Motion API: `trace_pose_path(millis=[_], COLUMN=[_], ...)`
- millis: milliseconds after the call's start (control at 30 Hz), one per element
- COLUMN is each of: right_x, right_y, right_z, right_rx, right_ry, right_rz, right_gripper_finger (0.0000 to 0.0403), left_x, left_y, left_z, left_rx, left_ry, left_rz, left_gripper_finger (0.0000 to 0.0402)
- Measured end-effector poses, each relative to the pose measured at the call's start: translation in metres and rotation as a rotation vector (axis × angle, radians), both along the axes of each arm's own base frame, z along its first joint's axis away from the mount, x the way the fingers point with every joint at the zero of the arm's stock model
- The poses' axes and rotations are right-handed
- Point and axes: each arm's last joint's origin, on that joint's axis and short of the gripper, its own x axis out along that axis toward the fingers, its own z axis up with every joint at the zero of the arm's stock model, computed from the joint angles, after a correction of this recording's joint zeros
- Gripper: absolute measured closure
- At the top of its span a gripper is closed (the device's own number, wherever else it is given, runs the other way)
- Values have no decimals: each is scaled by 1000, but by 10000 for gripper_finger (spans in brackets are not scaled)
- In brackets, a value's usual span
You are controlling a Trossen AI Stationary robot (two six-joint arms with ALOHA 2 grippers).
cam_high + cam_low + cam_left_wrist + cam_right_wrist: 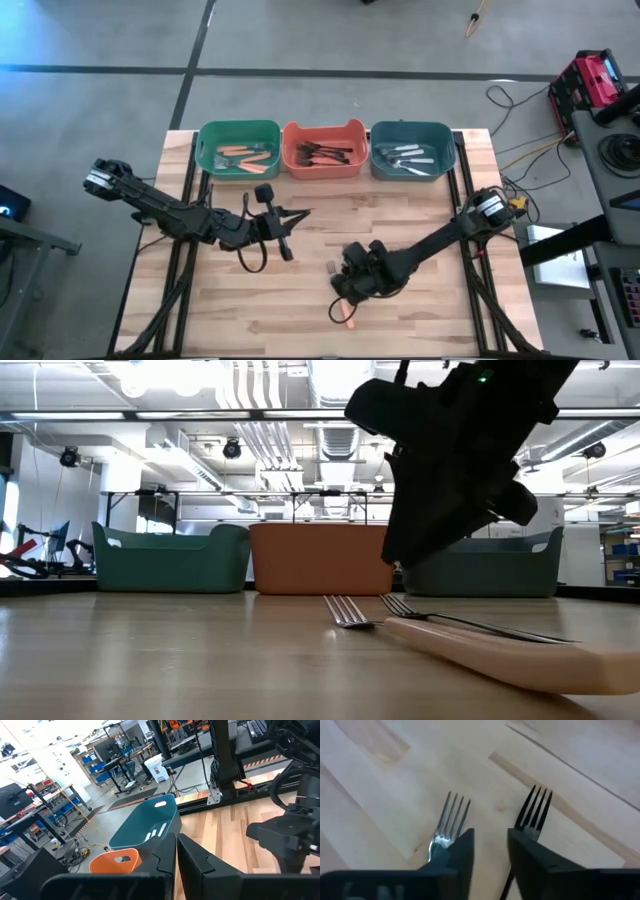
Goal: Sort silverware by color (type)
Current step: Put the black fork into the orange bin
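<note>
Forks on table: You have two forks lying on the wood near the front. One has an orange handle [520, 655]. The other fork [451, 820] lies beside it, and its handle is dark.
Right gripper: Your right gripper [490, 845] is low over the two forks. Its fingers [462, 852] are apart with a small gap. One finger covers part of one fork and the other finger covers part of the other. You cannot tell if it touches them. It holds nothing.
Left gripper: Your left gripper [176, 851] has its fingers pressed together. It holds nothing.
Green bin: Your green bin [238, 131] is at the back left. It holds orange forks [240, 153].
Orange bin: Your orange bin [322, 129] is in the middle, touching both others. It holds dark forks [325, 153].
Blue bin: Your blue bin [412, 130] is at the back right. It holds white forks [408, 156].
Right arm: It reaches from the right edge, bent down to the table front.
Left arm: It stretches in from the left and waits over the middle of the table [430, 300], well apart from the forks.
</note>
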Motion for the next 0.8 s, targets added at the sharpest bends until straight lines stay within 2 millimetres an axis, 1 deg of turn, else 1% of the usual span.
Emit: trace_pose_path(millis=[167, 300, 600, 800], right_x=[0, 0, 1, -3], right_y=[0, 0, 0, -1], right_z=[0, -3, -19, -33], right_rx=[19, 21, 19, 21], right_ry=[-13, -9, 20, 100], right_rz=[-35, -44, -84, -120], right_gripper_finger=[220, 190, 191, 193], left_x=[0, 0, 0, 0], left_y=[0, 0, 0, 0], left_z=[0, 0, -1, -1], left_rx=[1, 1, 1, 2], left_ry=[2, 3, 3, 6], left_rz=[0, 0, -1, -1], left_gripper_finger=[401, 401, 401, 401])
